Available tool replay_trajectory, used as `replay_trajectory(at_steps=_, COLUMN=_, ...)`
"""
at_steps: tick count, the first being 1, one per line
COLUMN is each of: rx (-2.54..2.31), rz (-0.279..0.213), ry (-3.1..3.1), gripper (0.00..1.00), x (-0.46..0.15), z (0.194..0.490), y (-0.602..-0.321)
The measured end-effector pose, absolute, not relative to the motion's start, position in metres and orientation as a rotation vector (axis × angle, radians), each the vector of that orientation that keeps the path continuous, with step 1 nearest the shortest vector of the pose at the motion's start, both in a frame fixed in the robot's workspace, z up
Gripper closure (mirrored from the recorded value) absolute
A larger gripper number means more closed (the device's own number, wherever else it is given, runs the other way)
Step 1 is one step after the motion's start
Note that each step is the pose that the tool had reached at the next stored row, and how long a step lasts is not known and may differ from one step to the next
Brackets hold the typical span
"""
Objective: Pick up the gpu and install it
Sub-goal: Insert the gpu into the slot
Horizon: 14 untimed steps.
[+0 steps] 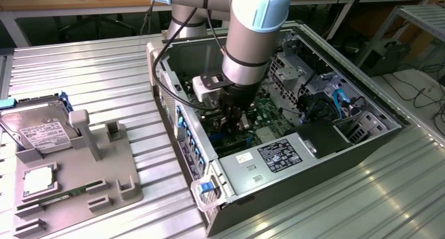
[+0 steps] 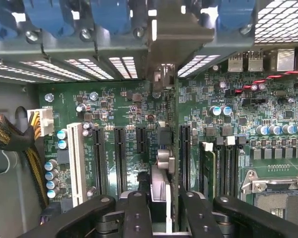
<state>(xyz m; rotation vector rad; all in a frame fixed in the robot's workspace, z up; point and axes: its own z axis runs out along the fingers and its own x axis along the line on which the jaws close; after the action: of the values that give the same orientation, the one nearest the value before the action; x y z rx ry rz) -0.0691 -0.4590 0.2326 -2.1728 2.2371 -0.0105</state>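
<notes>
In the wrist view the black-fingered gripper (image 2: 159, 208) is closed on the gpu (image 2: 165, 148), a thin green card seen edge-on, standing upright between the fingers and running away toward its silver metal bracket (image 2: 165, 74) at the rear of the case. Under it lies the green motherboard (image 2: 228, 124) with its row of long black expansion slots (image 2: 120, 158) and one white slot (image 2: 74, 163); the card appears to sit over the gap between two black slots, though whether its edge is already in a slot cannot be told.

To do this step well, I judge the card should stay square to the slot along its whole length, with the bracket lined up against the perforated rear wall below the blue retention clips (image 2: 94, 20), and be pressed straight down, not rocked.

In the exterior view the grey arm (image 1: 250, 36) reaches into the open black computer case (image 1: 313, 166), lying on the ribbed aluminium bench (image 1: 90, 72). Farther off, a silver hard drive (image 1: 38, 127) rests in a grey holder tray (image 1: 118, 181).
</notes>
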Motion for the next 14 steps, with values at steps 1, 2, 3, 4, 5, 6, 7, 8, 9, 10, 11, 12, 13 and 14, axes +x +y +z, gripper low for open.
replay_trajectory(at_steps=1, rx=-2.173, rz=-0.01, ry=2.237, gripper=0.72, x=-0.0691, z=0.2326, y=-0.4594)
replay_trajectory(at_steps=2, rx=-2.173, rz=-0.011, ry=2.237, gripper=0.72, x=-0.0692, z=0.2327, y=-0.4598)
replay_trajectory(at_steps=3, rx=-2.173, rz=-0.011, ry=2.237, gripper=0.72, x=-0.0692, z=0.2326, y=-0.4597)
replay_trajectory(at_steps=4, rx=-2.173, rz=-0.01, ry=2.237, gripper=0.72, x=-0.0691, z=0.2323, y=-0.4598)
replay_trajectory(at_steps=5, rx=-2.173, rz=-0.01, ry=2.237, gripper=0.72, x=-0.0691, z=0.232, y=-0.4598)
replay_trajectory(at_steps=6, rx=-2.173, rz=-0.01, ry=2.237, gripper=0.72, x=-0.0691, z=0.2317, y=-0.4598)
replay_trajectory(at_steps=7, rx=-2.173, rz=-0.011, ry=2.237, gripper=0.72, x=-0.0691, z=0.2313, y=-0.4597)
replay_trajectory(at_steps=8, rx=-2.173, rz=-0.011, ry=2.237, gripper=0.72, x=-0.069, z=0.2309, y=-0.4595)
replay_trajectory(at_steps=9, rx=-2.173, rz=-0.011, ry=2.237, gripper=0.72, x=-0.0691, z=0.2301, y=-0.4588)
replay_trajectory(at_steps=10, rx=-2.173, rz=-0.011, ry=2.237, gripper=0.72, x=-0.0691, z=0.2296, y=-0.4578)
replay_trajectory(at_steps=11, rx=-2.174, rz=-0.01, ry=2.236, gripper=0.72, x=-0.069, z=0.2295, y=-0.4573)
replay_trajectory(at_steps=12, rx=-2.174, rz=-0.01, ry=2.236, gripper=0.72, x=-0.0691, z=0.2294, y=-0.4573)
replay_trajectory(at_steps=13, rx=-2.174, rz=-0.011, ry=2.236, gripper=0.72, x=-0.0691, z=0.2293, y=-0.4572)
replay_trajectory(at_steps=14, rx=-2.174, rz=-0.011, ry=2.236, gripper=0.72, x=-0.0691, z=0.2292, y=-0.4572)
